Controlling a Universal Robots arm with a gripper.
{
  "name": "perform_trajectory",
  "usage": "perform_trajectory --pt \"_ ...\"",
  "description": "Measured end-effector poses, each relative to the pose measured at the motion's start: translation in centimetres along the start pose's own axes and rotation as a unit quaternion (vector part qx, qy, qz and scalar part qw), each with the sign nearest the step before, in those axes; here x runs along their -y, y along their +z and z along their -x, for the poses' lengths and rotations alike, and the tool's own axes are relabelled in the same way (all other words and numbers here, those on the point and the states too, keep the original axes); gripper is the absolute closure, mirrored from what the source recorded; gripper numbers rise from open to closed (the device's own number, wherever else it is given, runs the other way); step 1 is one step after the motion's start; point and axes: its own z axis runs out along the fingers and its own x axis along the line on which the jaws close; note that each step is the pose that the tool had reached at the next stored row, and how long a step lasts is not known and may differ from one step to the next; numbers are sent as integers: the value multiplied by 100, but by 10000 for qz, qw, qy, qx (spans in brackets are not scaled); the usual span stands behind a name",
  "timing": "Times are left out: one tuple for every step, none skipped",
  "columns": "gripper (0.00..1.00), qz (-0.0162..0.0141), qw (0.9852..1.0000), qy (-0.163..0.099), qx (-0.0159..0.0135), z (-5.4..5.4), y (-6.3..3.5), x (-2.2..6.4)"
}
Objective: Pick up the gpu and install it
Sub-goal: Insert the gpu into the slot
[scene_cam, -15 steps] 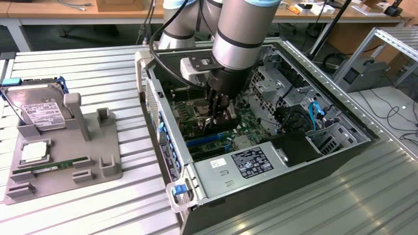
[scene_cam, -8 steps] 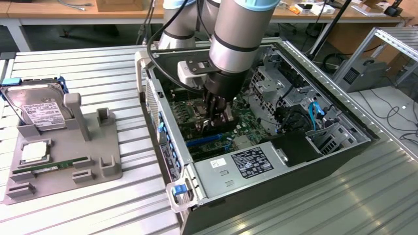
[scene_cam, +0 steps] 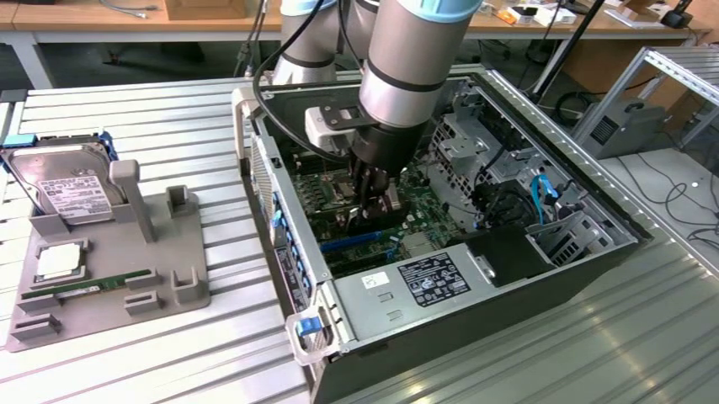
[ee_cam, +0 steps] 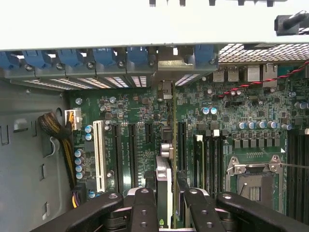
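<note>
Gripper point(ee_cam: 168, 212) fingers are clenched on the graphics card point(ee_cam: 170, 145), one black finger on each flat side, so the card stands on its edge between them. The card is inside the open computer case point(scene_cam: 450, 353), just over the green main board point(ee_cam: 145, 111), and the arm point(scene_cam: 405, 67) reaches down into the case from above. Its far end lies close to the back of the case, at a gap in the row of blue clips point(ee_cam: 72, 57). Long black slots point(ee_cam: 118, 154) run along both sides of the card, and a white slot point(ee_cam: 100, 154) is a little further off. I judge that the picking is done and the installing step is in hand. I cannot tell if the lower edge already touches a slot. In my view the seating calls for the card edge exactly in line with one slot, the far end fitted in the back opening, and a straight push down without tilt. On the exterior view's left, well apart from the case, a grey holder point(scene_cam: 168, 278) carries a hard drive point(scene_cam: 73, 189) and a memory stick point(scene_cam: 96, 286).
</note>
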Motion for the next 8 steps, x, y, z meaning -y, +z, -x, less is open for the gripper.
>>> perform_trajectory --pt "73 0 10000 0 0 0 2 0" --pt "73 0 10000 0 1 0 4 0" --pt "73 0 10000 0 0 0 7 0" --pt "73 0 10000 0 0 0 10 0" --pt "73 0 10000 0 1 0 15 0" --pt "73 0 10000 0 0 0 21 0" --pt "73 0 10000 0 1 -1 30 0" --pt "73 0 10000 0 1 -1 38 0"
